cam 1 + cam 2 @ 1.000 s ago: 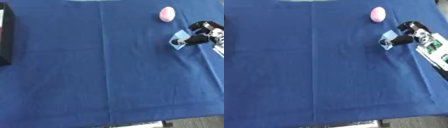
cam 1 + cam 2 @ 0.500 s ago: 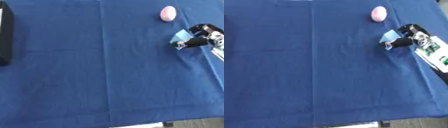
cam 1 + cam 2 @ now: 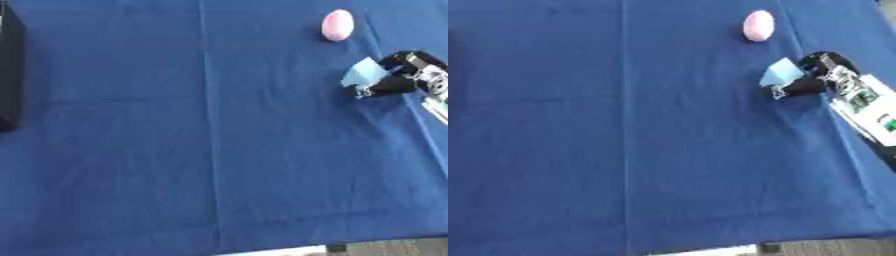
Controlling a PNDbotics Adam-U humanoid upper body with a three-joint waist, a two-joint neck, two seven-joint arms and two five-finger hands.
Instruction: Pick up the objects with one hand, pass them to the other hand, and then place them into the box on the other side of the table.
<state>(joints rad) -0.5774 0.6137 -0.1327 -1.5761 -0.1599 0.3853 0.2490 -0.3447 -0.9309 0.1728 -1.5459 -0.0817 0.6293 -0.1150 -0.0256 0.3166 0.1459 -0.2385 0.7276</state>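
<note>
pale blue object (image 3: 780, 74), pinched in right robot hand (image 3: 814, 80)

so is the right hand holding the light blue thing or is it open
Holding it: the right hand has its fingers curled round the light blue piece.
</note>
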